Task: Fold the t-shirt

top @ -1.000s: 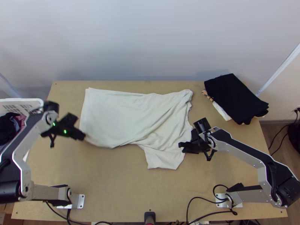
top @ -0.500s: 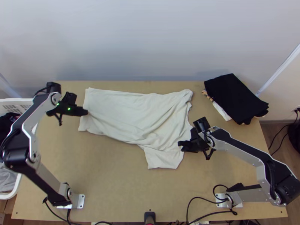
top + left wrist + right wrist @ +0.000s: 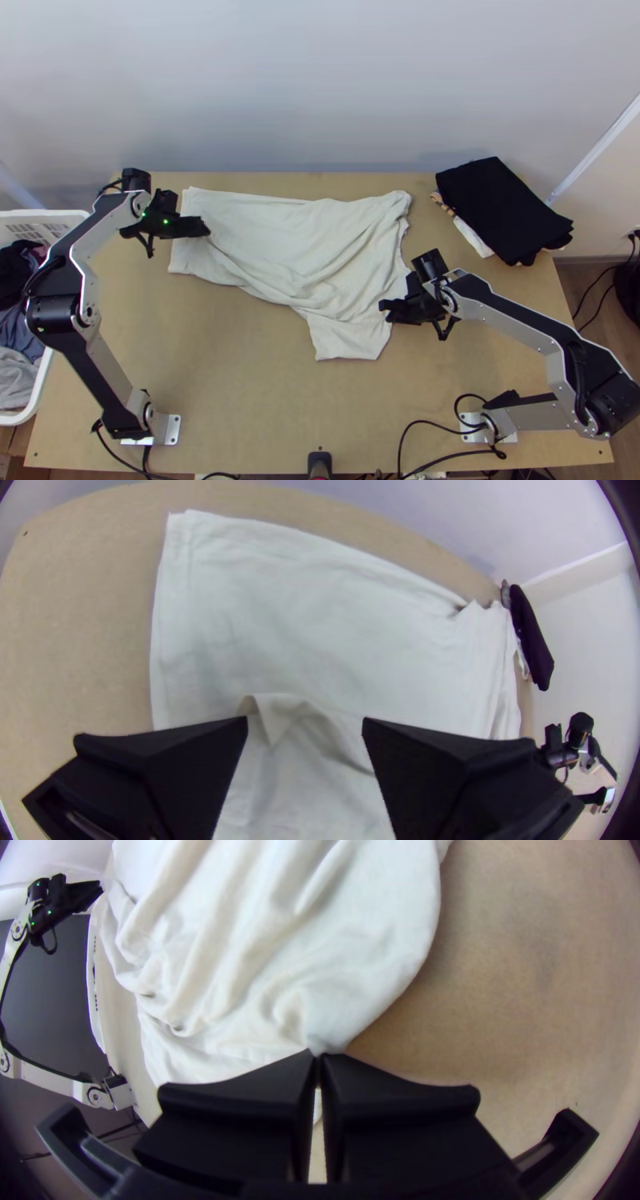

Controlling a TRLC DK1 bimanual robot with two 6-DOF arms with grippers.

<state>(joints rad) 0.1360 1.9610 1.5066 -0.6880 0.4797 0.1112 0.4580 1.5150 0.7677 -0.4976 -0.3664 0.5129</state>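
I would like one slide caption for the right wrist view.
Right gripper pinching the wrinkled white t-shirt on a light wooden table.

1. The t-shirt point(image 3: 272, 240) is matt cloth, rippled with creases.
2. The worktop point(image 3: 232, 360) is smooth, dull wood.
3. The left pincer point(image 3: 208, 230) and right pincer point(image 3: 386, 309) look like matt plastic.
4. The base plate point(image 3: 173, 430) is smooth metal with a slight shine.
5. The laundry basket point(image 3: 48, 214) is smooth plastic.
6. The folded black garment point(image 3: 504, 208) is matt cloth.
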